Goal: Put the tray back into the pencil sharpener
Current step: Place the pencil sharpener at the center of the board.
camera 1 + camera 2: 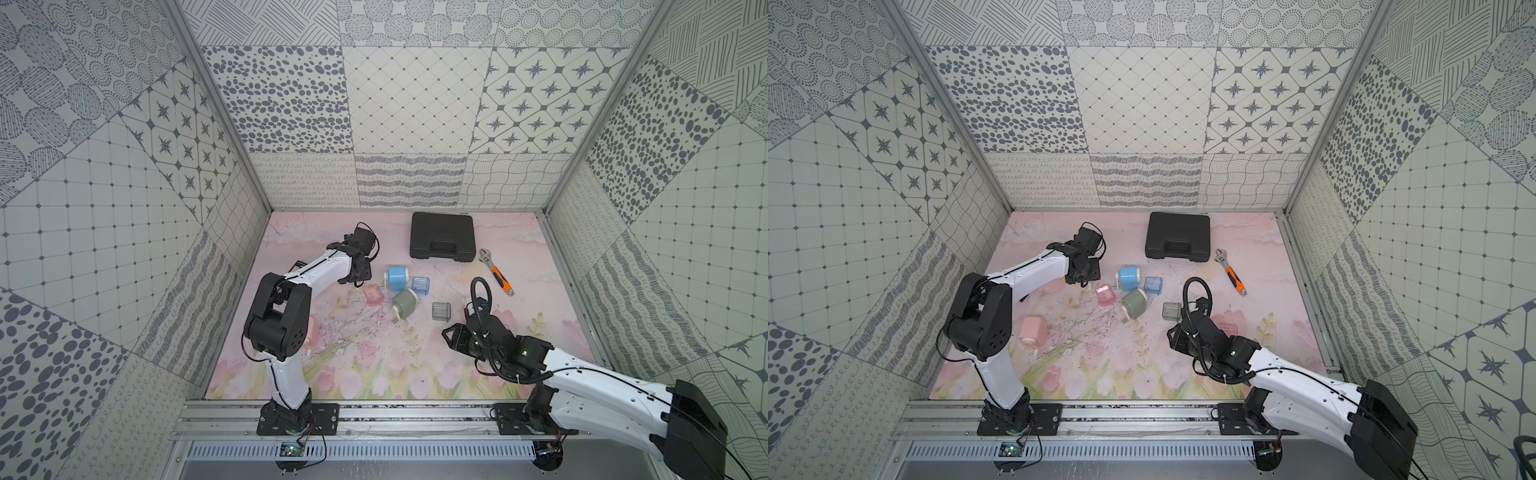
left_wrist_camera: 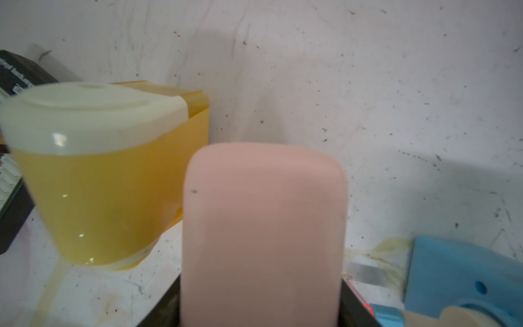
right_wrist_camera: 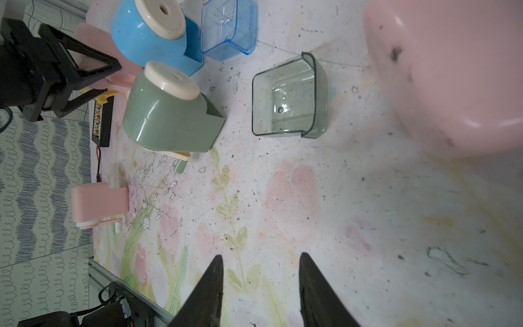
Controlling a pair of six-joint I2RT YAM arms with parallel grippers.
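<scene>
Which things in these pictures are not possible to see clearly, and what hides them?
- Pink object in the left gripper: blurred and cut off at the left wrist view's edge; the wrist hides it in both top views.
- Yellow sharpener: the left arm hides it in both top views.
- Pink shape: blurred, cut off, right wrist view.

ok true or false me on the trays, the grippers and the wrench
1. The green tray sits inside the green sharpener. False: it lies apart from it.
2. The right gripper is open and empty. True.
3. The wrench lies beside the case. True.
4. The blue tray is in the right gripper. False: it rests by the blue sharpener.
5. The left gripper is shut on a pink item. True.
</scene>
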